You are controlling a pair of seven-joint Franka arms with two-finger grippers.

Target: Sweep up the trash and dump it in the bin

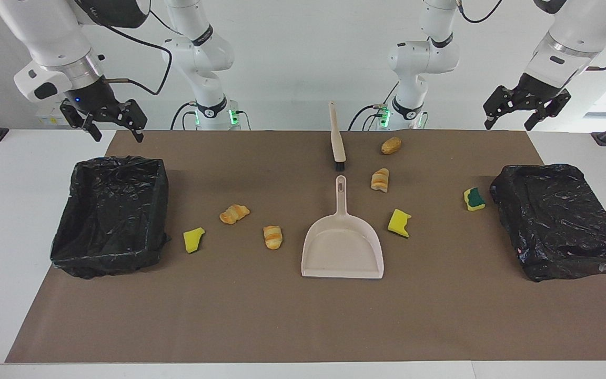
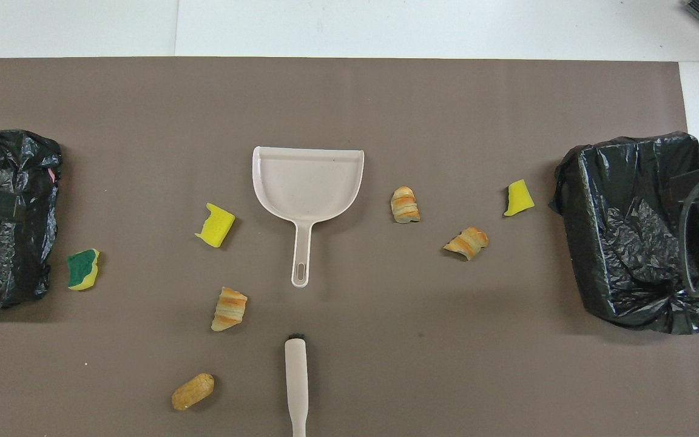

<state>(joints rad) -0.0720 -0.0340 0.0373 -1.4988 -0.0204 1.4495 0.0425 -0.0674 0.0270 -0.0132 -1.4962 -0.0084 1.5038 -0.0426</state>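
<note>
**Both grippers raised and empty, scraps spread across the mat**

The left gripper (image 1: 525,115) hangs with fingers spread and nothing between them, up over the black-bagged bin at its own end of the table. The right gripper (image 1: 107,123) is likewise released and empty, above the other black-bagged bin. Only the facing view shows these grippers whole; the overhead view catches just dark parts over the bins.

A beige plastic dustpan (image 1: 343,247) lies mid-mat, handle toward the robots, in line with a beige brush (image 1: 336,138) nearer them.

The trash sits on the mat: a brown potato-like lump (image 1: 391,145) beside the brush, three golden croissant pieces (image 1: 380,180) (image 1: 234,213) (image 1: 272,237), two yellow sponge chunks (image 1: 399,222) (image 1: 193,239), and a green-backed sponge (image 1: 474,199) just beside one black-bagged bin (image 1: 561,221). The other black-bagged bin (image 1: 111,213) stands at the right arm's end.
</note>
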